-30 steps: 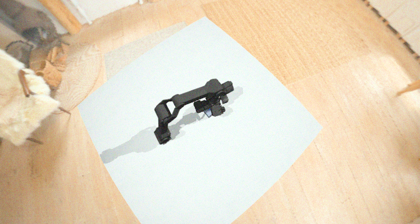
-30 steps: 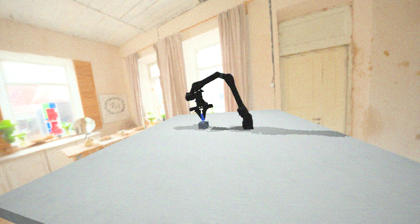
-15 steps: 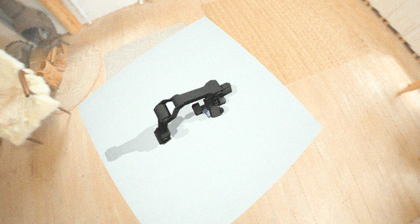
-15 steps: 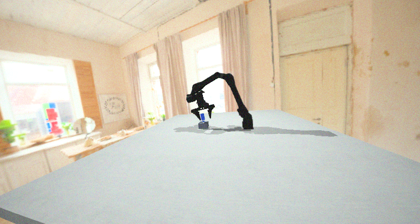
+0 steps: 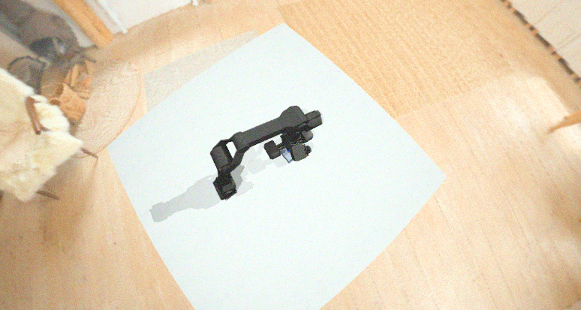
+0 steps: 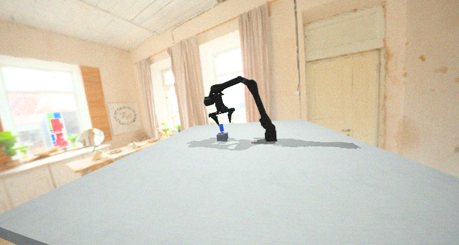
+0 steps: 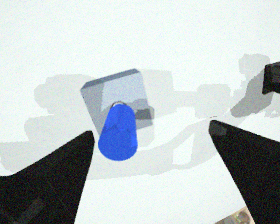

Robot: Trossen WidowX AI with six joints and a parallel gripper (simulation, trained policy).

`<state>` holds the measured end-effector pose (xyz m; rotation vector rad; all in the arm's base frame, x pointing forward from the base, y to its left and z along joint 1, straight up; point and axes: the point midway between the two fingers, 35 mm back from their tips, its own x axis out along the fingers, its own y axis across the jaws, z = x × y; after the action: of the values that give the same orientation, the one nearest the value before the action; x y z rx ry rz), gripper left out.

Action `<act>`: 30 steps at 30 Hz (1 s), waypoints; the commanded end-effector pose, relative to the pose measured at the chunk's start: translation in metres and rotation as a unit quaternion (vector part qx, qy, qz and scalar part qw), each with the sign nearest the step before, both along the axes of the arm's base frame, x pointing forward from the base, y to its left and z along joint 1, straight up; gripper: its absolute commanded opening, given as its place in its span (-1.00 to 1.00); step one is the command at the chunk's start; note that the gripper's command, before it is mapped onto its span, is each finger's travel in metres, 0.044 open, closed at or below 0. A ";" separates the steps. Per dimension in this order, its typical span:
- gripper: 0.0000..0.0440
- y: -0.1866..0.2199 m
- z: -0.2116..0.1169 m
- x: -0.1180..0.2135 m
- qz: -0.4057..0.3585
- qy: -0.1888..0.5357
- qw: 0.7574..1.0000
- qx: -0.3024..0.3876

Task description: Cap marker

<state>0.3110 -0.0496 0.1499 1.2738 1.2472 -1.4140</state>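
The grey-blue holder block (image 5: 289, 161) (image 6: 222, 137) (image 7: 122, 89) stands on the table. The blue cap (image 6: 221, 127) (image 7: 118, 139) sits over the marker in the block, leaning slightly in the exterior view. A thin pale ring shows at its lower end in the wrist view. The marker's body is almost all hidden; I cannot tell whether the cap is fully seated. My gripper (image 6: 224, 123) (image 7: 152, 131) is open and empty. Its fingertips are wide apart, around the level of the cap's top or just above, with the cap nearer the left finger in the wrist view.
The arm's base (image 5: 224, 187) (image 6: 270, 134) stands on the pale table (image 5: 284, 226) (image 6: 241, 191) a short way from the holder block. It also shows at the right edge of the wrist view. Shadows of the arm lie around the block.
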 end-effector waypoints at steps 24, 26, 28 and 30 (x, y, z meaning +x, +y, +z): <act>-0.93 0.000 0.008 -0.016 0.081 0.008 0.996 0.028; -0.93 0.000 0.013 -0.021 0.085 0.009 0.996 0.032; -0.93 -0.001 0.018 -0.023 0.089 0.002 0.995 0.033; -0.92 -0.001 0.022 -0.024 0.094 -0.007 0.995 0.034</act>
<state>0.2907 -0.0500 0.1663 1.1711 1.3751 -1.2570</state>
